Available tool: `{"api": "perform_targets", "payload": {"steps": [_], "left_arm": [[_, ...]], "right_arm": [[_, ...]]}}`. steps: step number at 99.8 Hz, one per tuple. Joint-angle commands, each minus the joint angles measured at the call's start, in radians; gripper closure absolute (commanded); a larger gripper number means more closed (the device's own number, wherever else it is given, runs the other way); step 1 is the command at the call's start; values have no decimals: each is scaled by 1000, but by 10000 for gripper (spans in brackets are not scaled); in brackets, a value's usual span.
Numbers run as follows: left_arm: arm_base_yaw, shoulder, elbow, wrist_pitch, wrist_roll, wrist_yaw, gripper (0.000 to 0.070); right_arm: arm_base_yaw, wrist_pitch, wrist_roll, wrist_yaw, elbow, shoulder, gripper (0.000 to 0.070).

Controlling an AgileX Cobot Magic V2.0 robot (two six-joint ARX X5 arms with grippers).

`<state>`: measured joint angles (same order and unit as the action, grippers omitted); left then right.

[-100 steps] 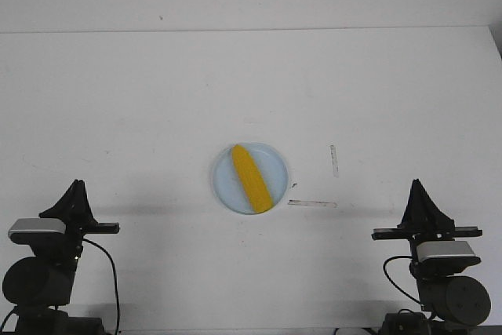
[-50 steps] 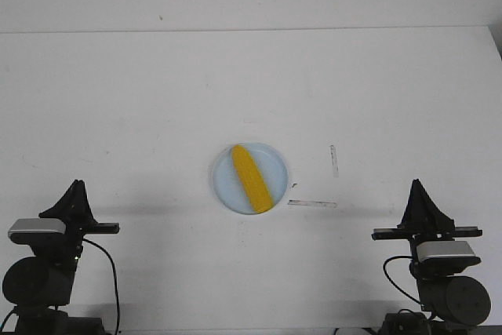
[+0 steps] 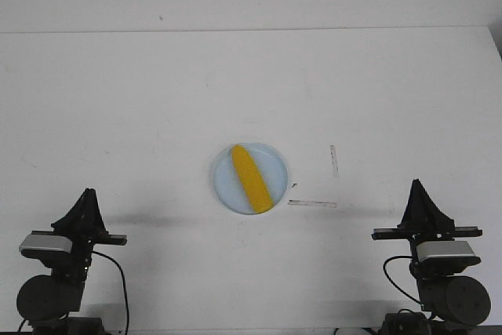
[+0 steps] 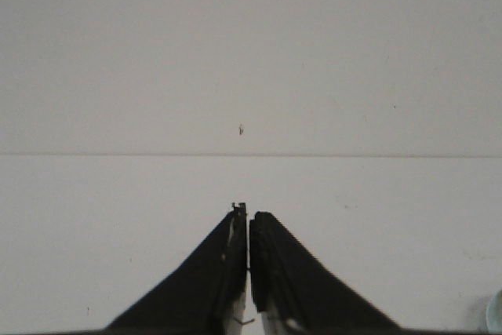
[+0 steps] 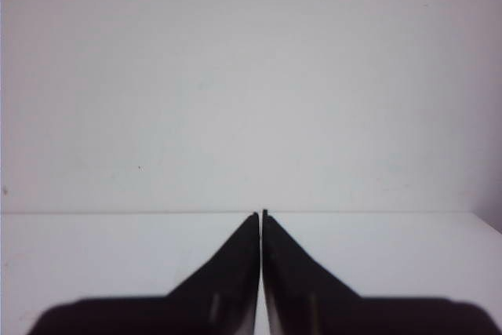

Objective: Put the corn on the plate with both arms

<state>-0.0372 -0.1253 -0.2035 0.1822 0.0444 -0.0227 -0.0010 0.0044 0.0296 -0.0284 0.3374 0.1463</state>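
The yellow corn (image 3: 251,178) lies diagonally on the pale blue plate (image 3: 274,162) at the middle of the white table. My left gripper (image 3: 89,192) is shut and empty at the near left, well away from the plate. It also shows in the left wrist view (image 4: 248,211), jaws together. A sliver of the plate (image 4: 496,313) shows at that view's edge. My right gripper (image 3: 415,183) is shut and empty at the near right. It also shows in the right wrist view (image 5: 260,213), jaws together.
Two thin tape strips lie on the table right of the plate, one upright (image 3: 334,160) and one flat (image 3: 312,203). The table's far edge meets a white wall. A black cable (image 3: 118,280) hangs by the left arm's base.
My left arm has shifted a little to the right and lower at the near left. The corn, the plate and the right arm have not moved.
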Motion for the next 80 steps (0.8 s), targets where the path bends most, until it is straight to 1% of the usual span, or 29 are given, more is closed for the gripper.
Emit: {"api": "perform_targets", "payload": {"steps": [1, 30, 49, 60, 80], "left_arm": [[3, 25, 32, 8, 10, 8, 699], [19, 124, 144, -8, 10, 28, 699], [19, 122, 192, -8, 10, 28, 699], [19, 122, 191, -50, 10, 31, 699], [19, 122, 191, -53, 10, 30, 699]], "right_arm": [[1, 10, 0, 3, 4, -2, 697], [1, 10, 0, 3, 4, -2, 697], [1, 10, 0, 3, 4, -2, 697], [1, 10, 0, 3, 4, -2, 697], [1, 10, 0, 3, 4, -2, 697]]}}
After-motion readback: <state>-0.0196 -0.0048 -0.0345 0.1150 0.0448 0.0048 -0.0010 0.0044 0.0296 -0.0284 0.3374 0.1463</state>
